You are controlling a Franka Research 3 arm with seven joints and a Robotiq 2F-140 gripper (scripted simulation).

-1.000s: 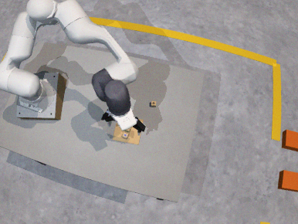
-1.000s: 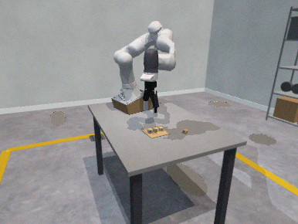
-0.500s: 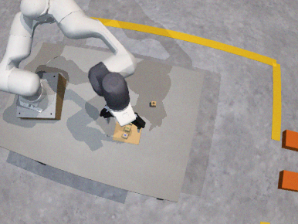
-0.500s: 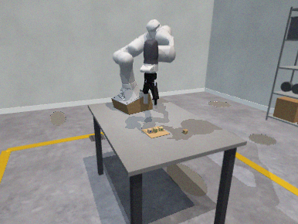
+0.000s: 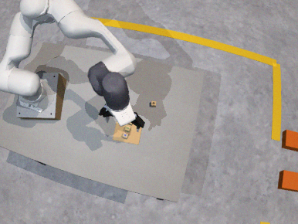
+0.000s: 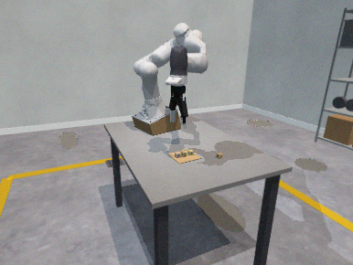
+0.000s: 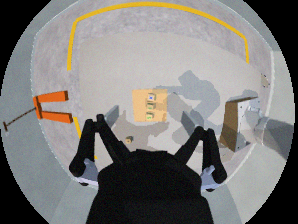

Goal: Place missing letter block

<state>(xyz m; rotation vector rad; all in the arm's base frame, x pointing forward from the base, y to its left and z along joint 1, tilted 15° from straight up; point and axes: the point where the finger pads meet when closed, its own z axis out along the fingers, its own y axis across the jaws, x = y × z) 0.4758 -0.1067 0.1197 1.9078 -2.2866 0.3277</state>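
The orange mat (image 5: 134,139) (image 6: 185,160) (image 7: 137,100) lies flat on the table. Three small blocks stand on it in a nearly straight row with small gaps: an end block with a bluish mark (image 5: 125,135) (image 6: 177,154) (image 7: 151,97), a middle block (image 5: 127,129) (image 6: 184,153) (image 7: 150,106) and another end block (image 6: 190,152) (image 7: 150,116) with a greenish mark, mostly hidden by the gripper in the top view. Their letters are too small to read. A fourth block (image 5: 153,103) (image 6: 219,155) (image 7: 129,140) lies off the mat. My gripper (image 5: 121,117) (image 6: 178,118) (image 7: 150,113) is wide open and empty, above the table and clear of the blocks.
The grey table (image 5: 162,166) (image 6: 151,183) (image 7: 105,65) carries the robot's base (image 5: 48,96) (image 6: 155,124) (image 7: 235,122) at one end. Orange objects (image 5: 290,181) (image 7: 54,96) stand on the floor beyond the table. A shelf (image 6: 334,79) stands by the wall.
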